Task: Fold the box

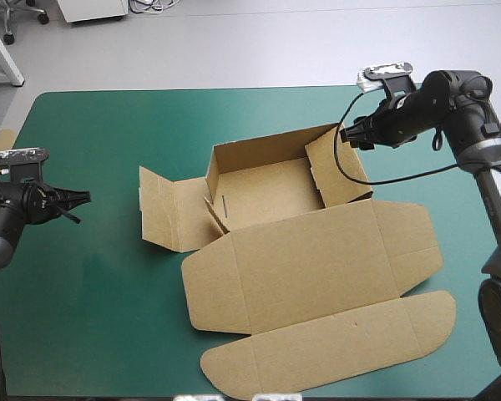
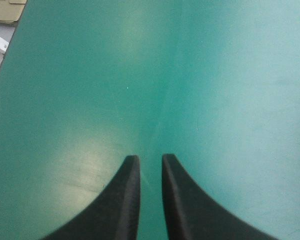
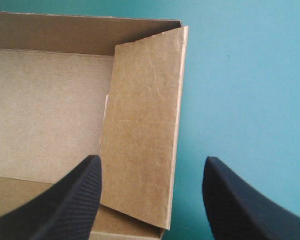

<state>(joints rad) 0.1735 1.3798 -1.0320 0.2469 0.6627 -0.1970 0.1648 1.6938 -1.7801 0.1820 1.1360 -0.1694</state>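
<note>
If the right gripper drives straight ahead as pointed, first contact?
Probably the raised side wall of the box: it stands just ahead of the right gripper, between its open fingers. Depth unclear, but nothing shows nearer.

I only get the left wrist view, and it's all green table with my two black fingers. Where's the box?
Observer: The box sits in the middle of the table, apart from your left hand.
Operator: Is it folded up?
Observer: Only partly. Its far wall stands up, but the lid lies flat toward the table's near edge.
Operator: What's the other hand doing?
Observer: The right hand is open, with the box's upright right wall lined up between its fingers.
</note>
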